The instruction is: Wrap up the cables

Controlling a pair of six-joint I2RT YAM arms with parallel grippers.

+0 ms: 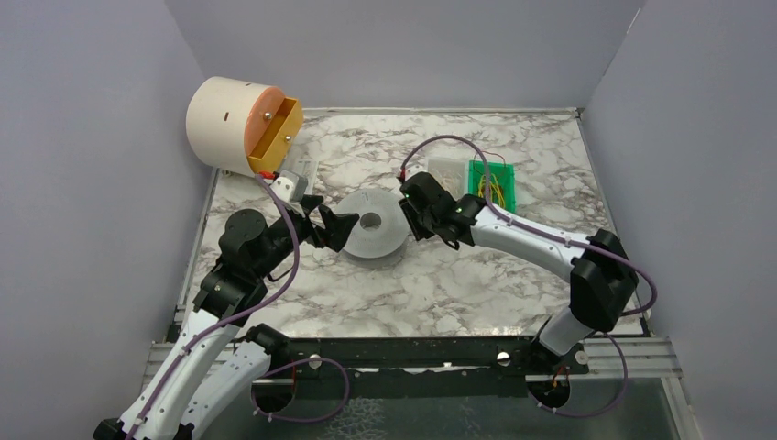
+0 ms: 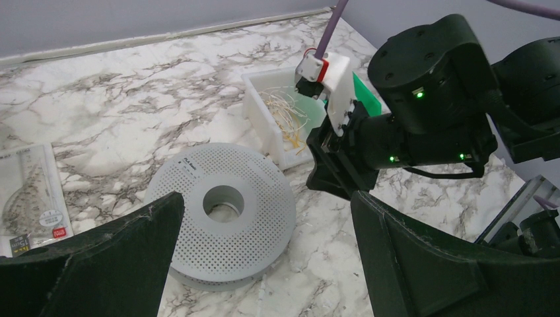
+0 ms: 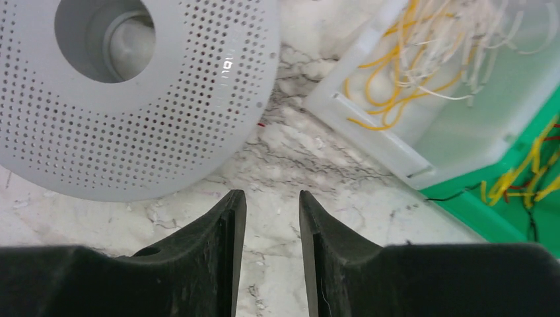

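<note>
Cables (image 3: 386, 99) lie loose in two open bins on the right half of the marble table (image 1: 476, 284), and none is on the spool. The white bin (image 3: 370, 139) holds a tangle of yellow and pale strands. The green bin (image 3: 489, 218), set side by side against it, holds yellow and dark red-brown ones. Both heaps are too knotted to count.

Just left of the bins, one grey perforated spool (image 3: 165, 132) lies flat with its hollow hub facing up. A tiny red fleck sits on the marble by its rim, and I cannot tell what it is.

The right gripper (image 3: 271, 195) hangs low over the bare marble between spool and white bin. Its two fingers are drawn close, leaving a narrow slit with the marble showing through and nothing in it. Across the spool, the left gripper (image 2: 267, 197) has its two fingers spread wide and empty, the spool lying ahead of the gap. From that side, the right arm's black wrist hides most of the green bin and one corner of the white one.

Farther out, one flat packet (image 2: 30, 198) lies on the marble to the left of the spool. One large cream cylinder (image 1: 224, 119) with a yellow drawer pulled open from its face sits at the far left corner.
</note>
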